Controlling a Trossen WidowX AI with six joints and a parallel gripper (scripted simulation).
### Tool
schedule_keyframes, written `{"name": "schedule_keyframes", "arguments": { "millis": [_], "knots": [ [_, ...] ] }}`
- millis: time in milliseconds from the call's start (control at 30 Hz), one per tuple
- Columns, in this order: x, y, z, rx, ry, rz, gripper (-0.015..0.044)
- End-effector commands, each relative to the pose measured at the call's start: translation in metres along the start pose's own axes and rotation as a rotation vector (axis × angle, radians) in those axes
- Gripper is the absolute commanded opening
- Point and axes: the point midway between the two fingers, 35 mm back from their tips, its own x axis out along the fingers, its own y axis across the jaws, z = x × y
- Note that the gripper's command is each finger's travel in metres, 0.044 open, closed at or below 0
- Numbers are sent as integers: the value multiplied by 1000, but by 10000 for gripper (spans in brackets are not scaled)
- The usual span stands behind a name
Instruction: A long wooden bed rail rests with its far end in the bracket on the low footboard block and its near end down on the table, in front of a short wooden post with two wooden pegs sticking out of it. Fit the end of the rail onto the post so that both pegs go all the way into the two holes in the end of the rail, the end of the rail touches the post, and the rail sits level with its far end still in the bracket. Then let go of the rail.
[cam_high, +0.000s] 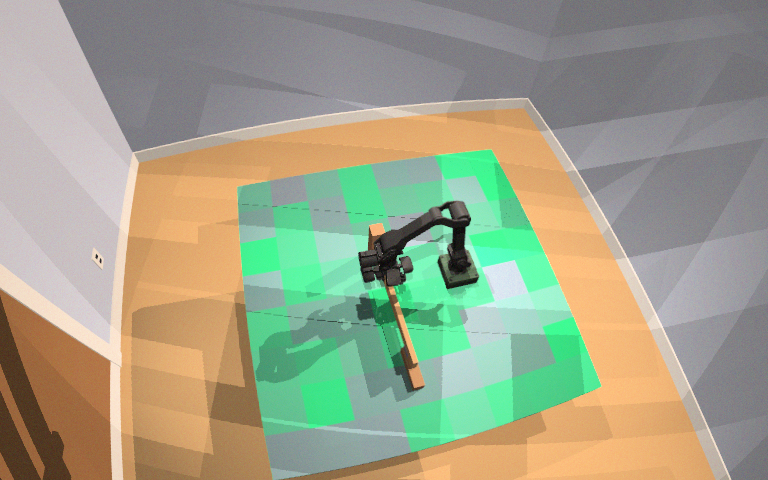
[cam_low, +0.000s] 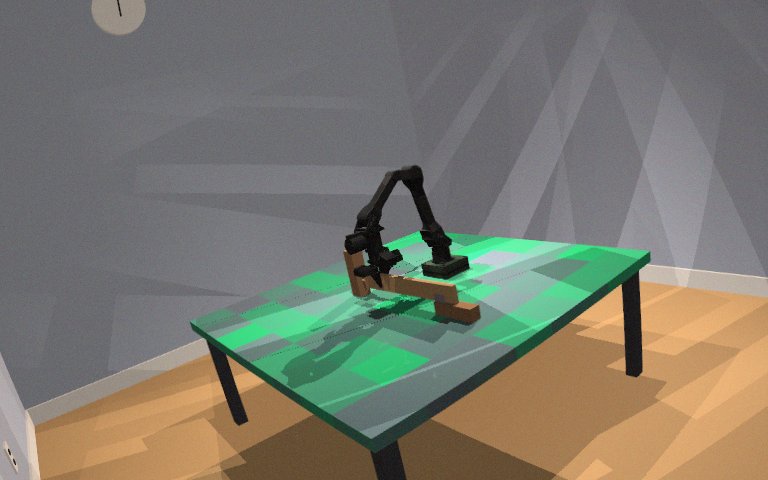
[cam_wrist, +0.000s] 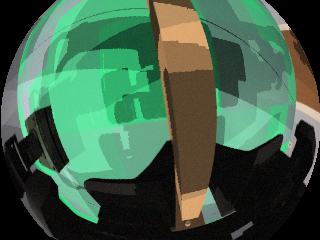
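Observation:
The long wooden rail (cam_high: 403, 328) (cam_low: 424, 287) (cam_wrist: 192, 110) runs from the footboard block (cam_high: 416, 379) (cam_low: 467, 313) toward the upright wooden post (cam_high: 376, 229) (cam_low: 353, 271). Its far end is over the block; bracket seating is too small to tell. Its near part is above the table and looks close to level. My gripper (cam_high: 389, 281) (cam_low: 378, 278) (cam_wrist: 180, 143) is shut on the rail near its post end. The fingers and arm hide that end, the pegs and any gap at the post. A small round mark shows on wood low in the wrist view; I cannot tell what it is.
The arm base (cam_high: 459, 271) (cam_low: 445, 266) stands on the green patterned table (cam_high: 328, 401) (cam_low: 390, 362), to the right of the rail in the top view. The forearm reaches over the post end. Shadows of the arm and rail lie across the table.

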Motion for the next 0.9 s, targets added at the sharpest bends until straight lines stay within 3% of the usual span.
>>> {"name": "schedule_keyframes", "arguments": {
  "millis": [0,867],
  "knots": [
    [-5,-3,1,3,-4,-11,0],
    [-6,-2,1,3,-4,-11,0]
  ]
}}
